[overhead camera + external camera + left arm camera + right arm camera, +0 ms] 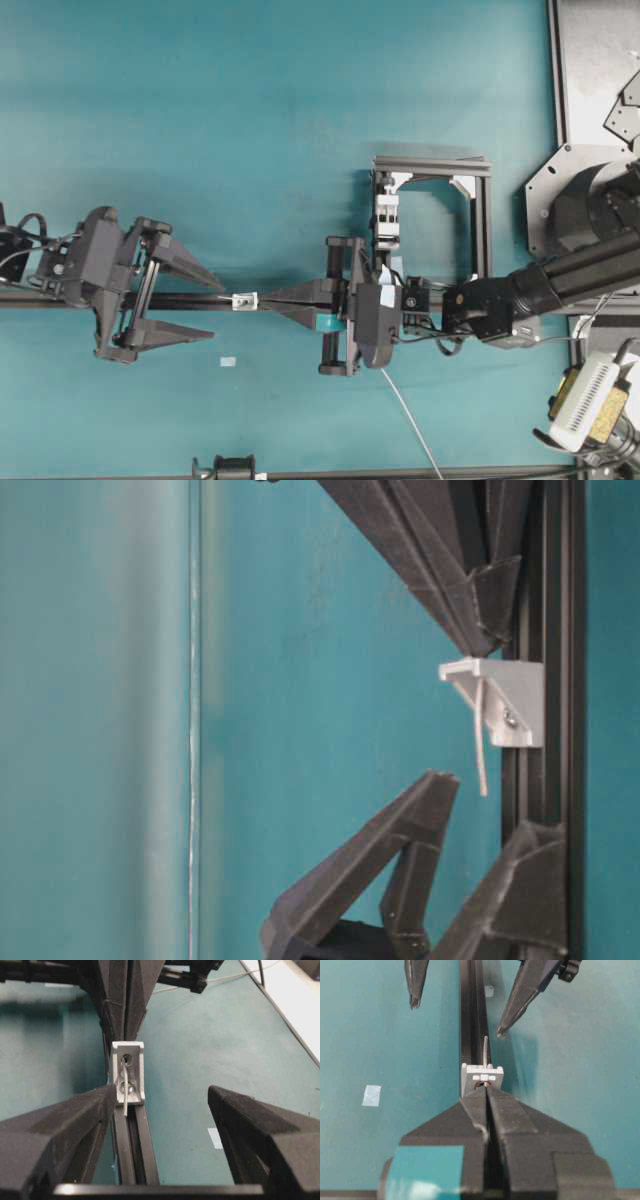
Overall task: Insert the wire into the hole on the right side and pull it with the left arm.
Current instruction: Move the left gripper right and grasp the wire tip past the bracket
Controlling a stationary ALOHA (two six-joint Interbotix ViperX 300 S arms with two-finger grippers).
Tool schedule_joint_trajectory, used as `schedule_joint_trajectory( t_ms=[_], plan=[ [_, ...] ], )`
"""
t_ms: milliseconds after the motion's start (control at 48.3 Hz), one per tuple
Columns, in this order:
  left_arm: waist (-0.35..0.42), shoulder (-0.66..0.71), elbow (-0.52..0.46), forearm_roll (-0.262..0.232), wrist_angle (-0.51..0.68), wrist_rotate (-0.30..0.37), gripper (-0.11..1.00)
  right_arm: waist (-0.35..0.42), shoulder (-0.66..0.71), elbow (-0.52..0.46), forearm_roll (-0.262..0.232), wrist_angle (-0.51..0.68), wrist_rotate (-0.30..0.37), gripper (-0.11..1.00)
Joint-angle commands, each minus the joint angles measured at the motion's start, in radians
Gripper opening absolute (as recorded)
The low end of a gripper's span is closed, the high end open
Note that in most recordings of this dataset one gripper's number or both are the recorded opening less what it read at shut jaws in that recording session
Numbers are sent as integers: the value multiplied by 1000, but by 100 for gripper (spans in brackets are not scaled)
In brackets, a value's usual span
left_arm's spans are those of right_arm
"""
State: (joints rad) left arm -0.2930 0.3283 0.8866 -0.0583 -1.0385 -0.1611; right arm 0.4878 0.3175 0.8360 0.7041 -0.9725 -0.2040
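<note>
The right pincer [268, 297] is closed, its two fingers pressed together on the wire [485, 1048], with their tips right up against the small pale grey bracket [244, 299] that sits on the black rail [200, 299]. In the right wrist view the fingertips meet just at the hole [482, 1083] in the bracket's face, and a short end of the wire pokes out on the far side, standing up above the rail. The left wrist view shows the same stub coming through the upper hole of the bracket and hanging down across its face. In the table-level view it juts clear of the bracket toward the left pincer.

The left pincer [216, 308] stands wide open and holds nothing. Its two pointed fingers straddle the rail, one on each side, with their tips near the bracket but apart from it and from the wire's end.

The rest of the wire trails from behind the right pincer across the teal bench [250, 120] toward its near edge. A small pale tape patch [227, 361] lies on the bench near the left pincer.
</note>
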Motion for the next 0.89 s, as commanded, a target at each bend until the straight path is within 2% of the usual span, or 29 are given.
schedule_joint_trajectory(
  t_ms=[0, 290, 518, 870],
  plan=[
    [2, -21, -21, 2, 23, -14, 90, -3, -14, -11, -5, -5, -2, 2],
    [11, -21, -43, -2, 63, -37, 90, -5, -14, -9, -6, -3, -2, 2],
    [28, -21, -48, -2, 89, -114, 90, -5, -14, -8, -5, -3, -2, 2],
    [28, -23, -52, -2, 91, -115, 90, -5, -15, -5, -6, -3, -2, 2]
  ],
)
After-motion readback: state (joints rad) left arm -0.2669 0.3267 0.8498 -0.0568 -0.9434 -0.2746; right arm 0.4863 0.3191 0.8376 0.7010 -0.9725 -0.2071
